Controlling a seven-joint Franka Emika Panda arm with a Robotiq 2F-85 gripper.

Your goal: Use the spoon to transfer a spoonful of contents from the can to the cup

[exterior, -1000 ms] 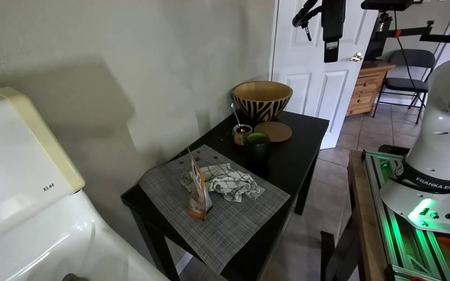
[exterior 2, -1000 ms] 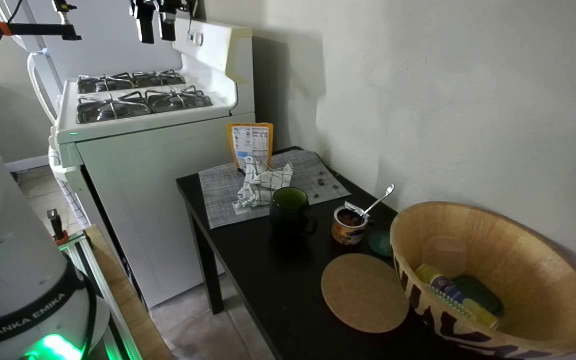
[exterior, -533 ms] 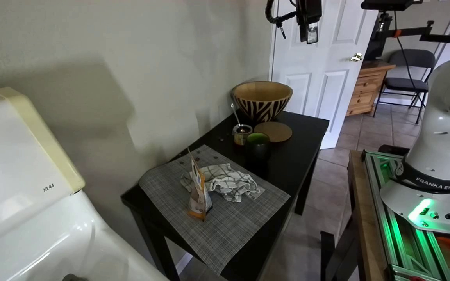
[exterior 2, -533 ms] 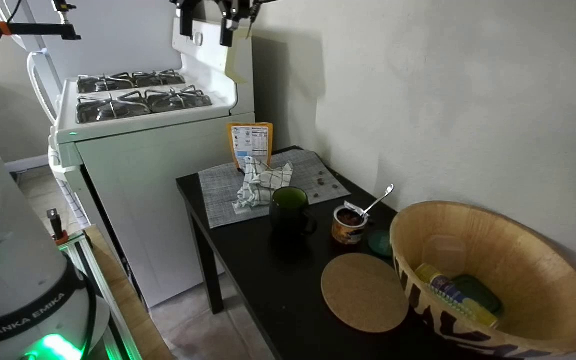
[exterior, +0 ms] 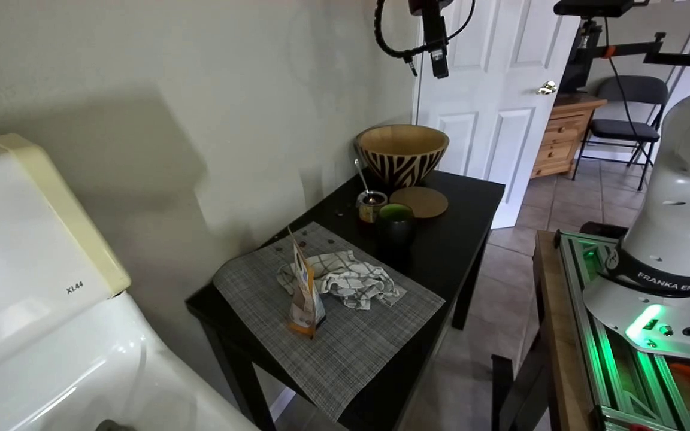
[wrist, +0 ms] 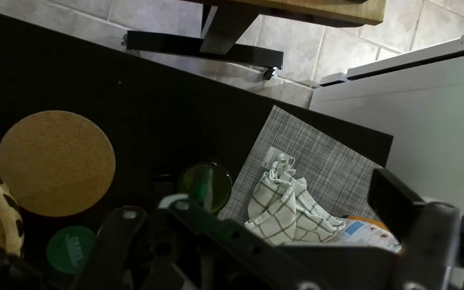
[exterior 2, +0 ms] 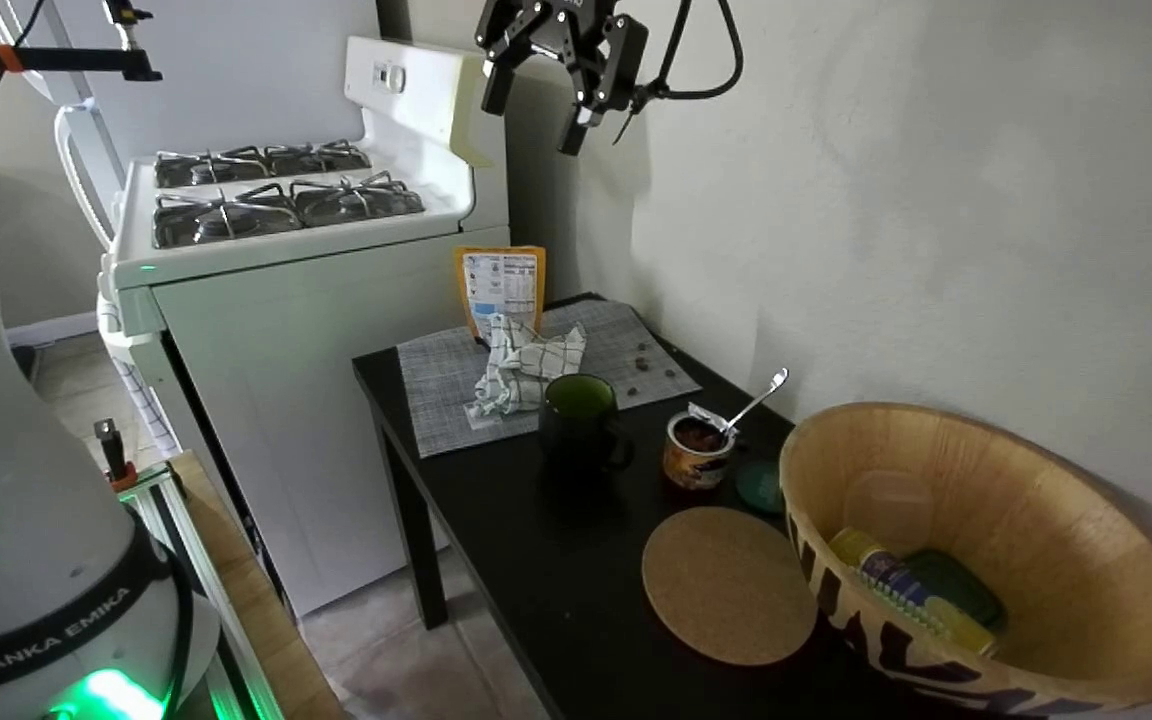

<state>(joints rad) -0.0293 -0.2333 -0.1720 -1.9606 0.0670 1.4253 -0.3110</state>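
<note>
- In an exterior view I see the claw (exterior 2: 533, 120) high up, released, its fingers (exterior 2: 497, 92) spread apart, its top cut off.
- Well below the claw, on the black tabletop (exterior 2: 586, 590), stands the cup (exterior 2: 576, 440), its dark side hard to tell from what's under it.
- Also below, nearer the wooden bowl (exterior 2: 996, 480), is the can (exterior 2: 694, 468); the spoon (exterior 2: 758, 402) leans in it, lower end hidden.
- The wooden bowl hides an edge of the green lid (exterior 2: 758, 488).
- In an exterior view, with the stove (exterior: 27, 239) cut off lower than the claw, the fingers line up and I can't make out their gap. Beneath, the cup covers a bit of the can's side.
- In the wrist view the claw's blurred parts loom closest, covering some of the cup and pouch (wrist: 371, 233); the can and spoon I can't make out behind them.
- Farther from the claw, the wooden bowl is cut off beside a cork disc (wrist: 56, 163).
</note>
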